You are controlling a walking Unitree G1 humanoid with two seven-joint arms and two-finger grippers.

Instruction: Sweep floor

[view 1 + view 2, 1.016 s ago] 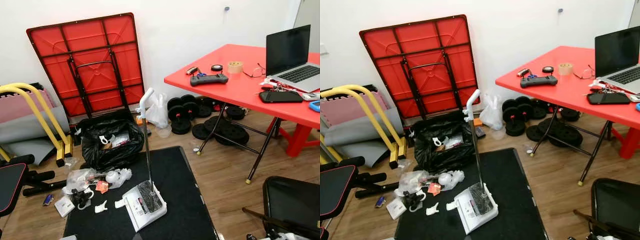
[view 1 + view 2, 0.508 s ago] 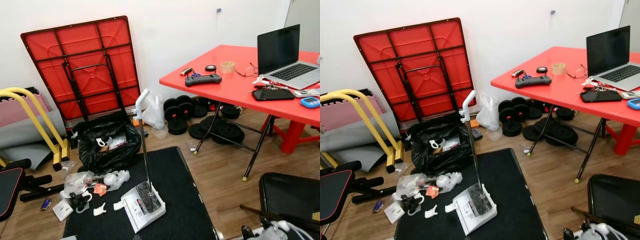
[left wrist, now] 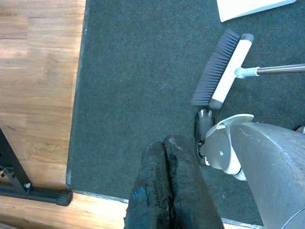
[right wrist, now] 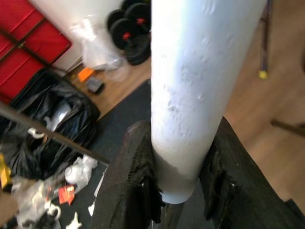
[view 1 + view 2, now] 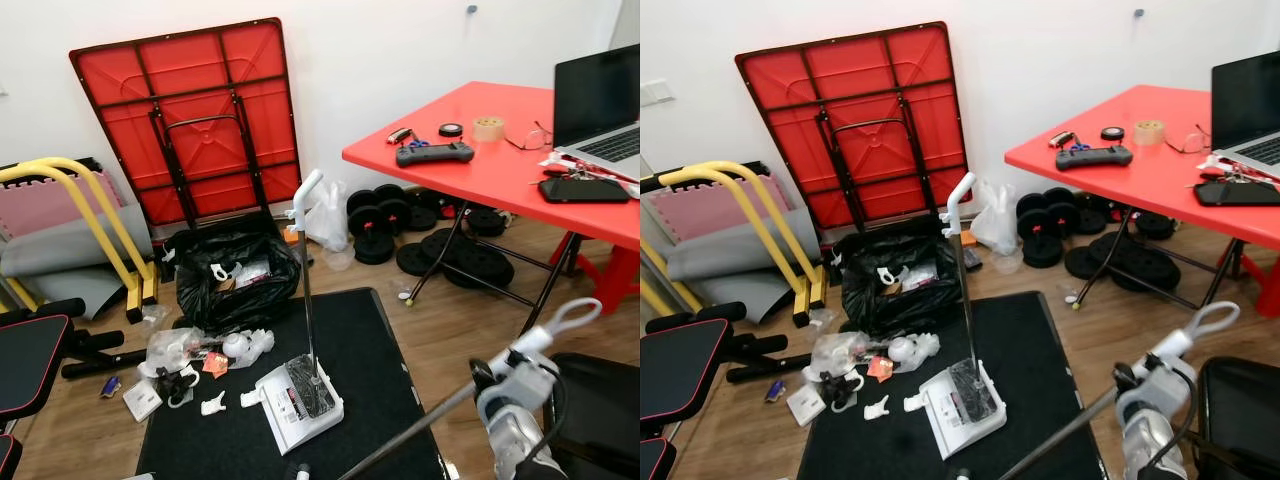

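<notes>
Head views: our right gripper (image 5: 500,385) holds the broom handle (image 5: 545,335) low right; litter (image 5: 190,355) lies beside the upright dustpan (image 5: 297,398).

Left wrist: left gripper (image 3: 164,148) pressed together, empty, over the mat (image 3: 138,86); broom head (image 3: 221,67) near.

Right wrist: 2 fingers (image 4: 136,167) clamp the handle.

A wide sweep could topple the dustpan.

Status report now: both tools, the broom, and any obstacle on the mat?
Right tool shut on white broom handle. Left tool shut, idle. Grey brush head on dark mat. White upright dustpan ahead.
</notes>
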